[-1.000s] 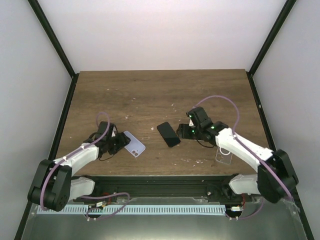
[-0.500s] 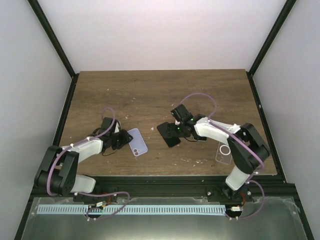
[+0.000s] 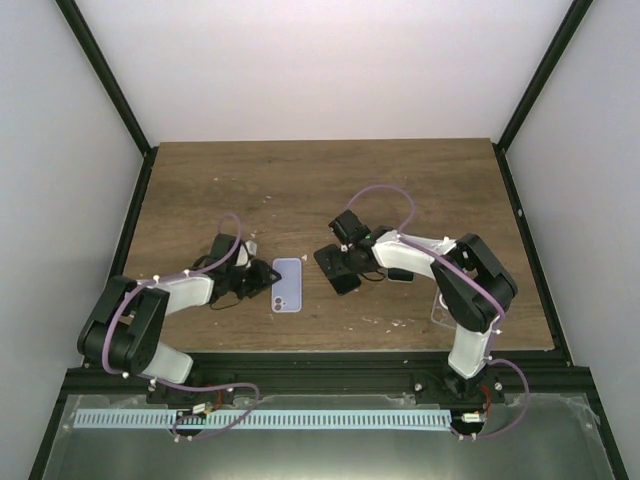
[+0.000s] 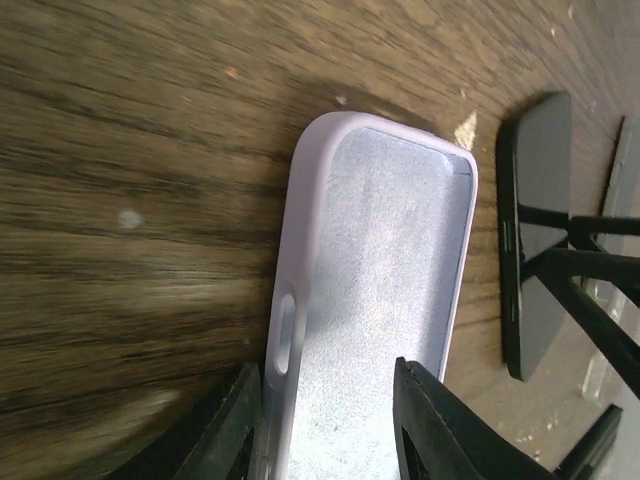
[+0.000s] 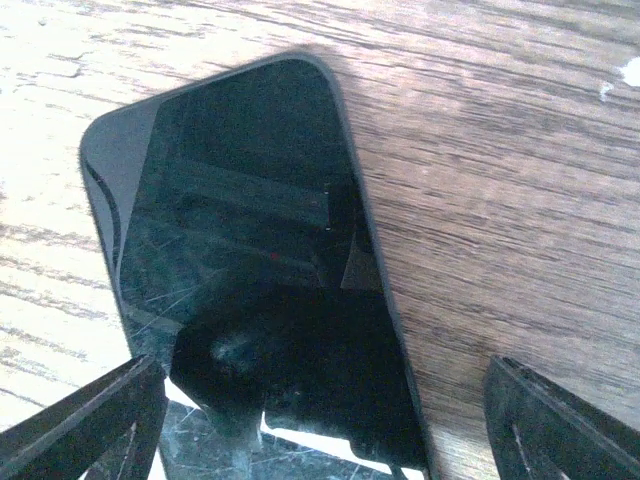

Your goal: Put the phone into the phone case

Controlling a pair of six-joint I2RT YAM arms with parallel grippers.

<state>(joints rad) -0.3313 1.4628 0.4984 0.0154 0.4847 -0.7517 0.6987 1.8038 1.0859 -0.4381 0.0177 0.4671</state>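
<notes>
The lilac phone case (image 3: 287, 285) lies open side up on the table, left of centre. My left gripper (image 3: 258, 282) is part open astride its left side wall. In the left wrist view one finger presses the outside of the case (image 4: 380, 280) and the other is over its inside. The black phone (image 3: 337, 268) lies screen up just right of the case. My right gripper (image 3: 347, 260) hovers low over it, open. In the right wrist view the phone (image 5: 250, 200) sits between the spread fingers of that gripper (image 5: 325, 400), untouched.
A clear phone case (image 3: 447, 308) lies near the table's front right edge, partly behind the right arm. The wooden table (image 3: 320, 180) stretches back to the white walls. About a finger's width separates the lilac case from the phone (image 4: 535, 230).
My left gripper partly closed over the case and swung it right, turning it square to the table edge. My right arm reached left over the phone and its jaws widened.
</notes>
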